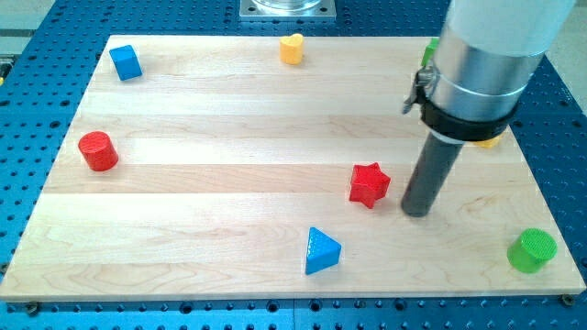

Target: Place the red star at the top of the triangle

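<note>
The red star point(369, 184) lies on the wooden board point(229, 183), right of centre. The blue triangle point(321, 251) lies below it and a little to the view's left, near the board's bottom edge. My tip point(417, 212) rests on the board just to the view's right of the red star, a small gap apart from it. The rod rises from there to the arm's grey body at the view's top right.
A blue cube point(126, 62) sits at the top left, a red cylinder point(97, 151) at the left, a yellow block point(292, 49) at the top centre, a green cylinder point(533, 250) at the bottom right. A green block point(428, 52) and a yellow block point(490, 142) are partly hidden behind the arm.
</note>
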Tool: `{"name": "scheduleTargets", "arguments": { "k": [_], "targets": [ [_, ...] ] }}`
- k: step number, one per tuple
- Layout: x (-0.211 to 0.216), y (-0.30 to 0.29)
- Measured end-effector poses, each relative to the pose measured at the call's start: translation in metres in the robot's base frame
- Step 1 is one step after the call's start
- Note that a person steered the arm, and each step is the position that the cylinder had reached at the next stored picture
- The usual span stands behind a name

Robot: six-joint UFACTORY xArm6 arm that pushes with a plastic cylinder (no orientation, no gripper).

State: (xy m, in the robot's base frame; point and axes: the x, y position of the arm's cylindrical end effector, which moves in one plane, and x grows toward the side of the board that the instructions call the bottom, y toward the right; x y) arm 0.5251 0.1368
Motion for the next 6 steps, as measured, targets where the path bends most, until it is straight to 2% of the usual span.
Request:
{"name": "scheduleTargets", "arguments": {
  "k": [2,3,5,6],
  "targets": [
    [-0.093,-0.057],
    [-0.099,-0.074],
    [-0.088,-0.011],
    [-0.059,-0.025]
  ]
}}
